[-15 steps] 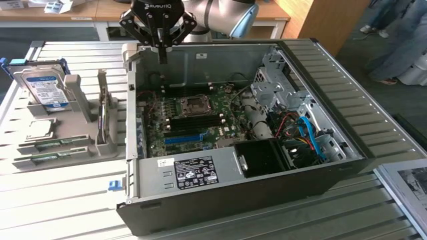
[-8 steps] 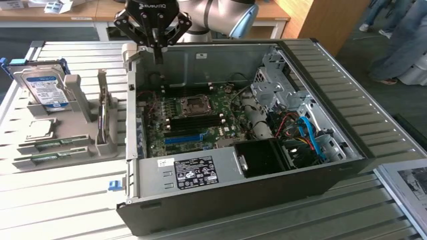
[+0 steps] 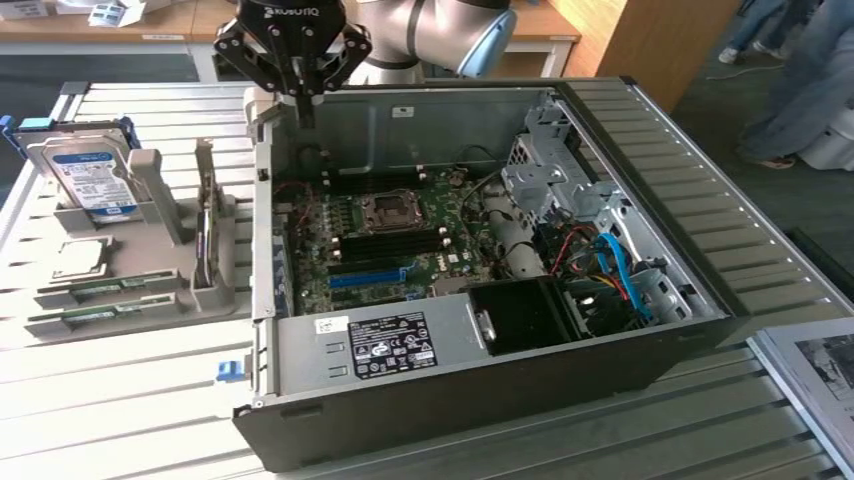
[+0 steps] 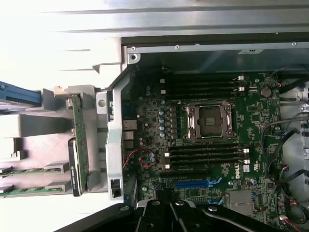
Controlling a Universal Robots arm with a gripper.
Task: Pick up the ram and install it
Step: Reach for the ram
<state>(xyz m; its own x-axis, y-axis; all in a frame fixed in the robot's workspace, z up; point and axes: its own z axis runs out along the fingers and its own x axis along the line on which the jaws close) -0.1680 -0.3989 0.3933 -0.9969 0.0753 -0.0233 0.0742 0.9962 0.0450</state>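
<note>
1. Nearest, the open computer case lies on its side on the slatted bench, with its power supply toward the near edge.
2. Beside the case, toward the bench edge on the exterior view's left, sits a grey holder. At the holder's near end the ram lies flat in a slot. A second stick lies just in front of it.
3. Farther along the holder come a loose processor, an upright expansion card and a hard drive standing at the far end.
4. Inside the case, the motherboard shows black memory slots on either side of the CPU socket. They look empty.
5. Farthest, the gripper hangs over the case's far wall, near its corner on the exterior view's left. Its fingers are pressed together on nothing, well apart from the ram.
6. Judgement: the pick has not begun, and nothing is installed. Grasping would call for the claw to spread, come over the holder's near end and pinch the thin stick by its long edges. The stick lies low in its slot, so it offers little to hold.
</note>
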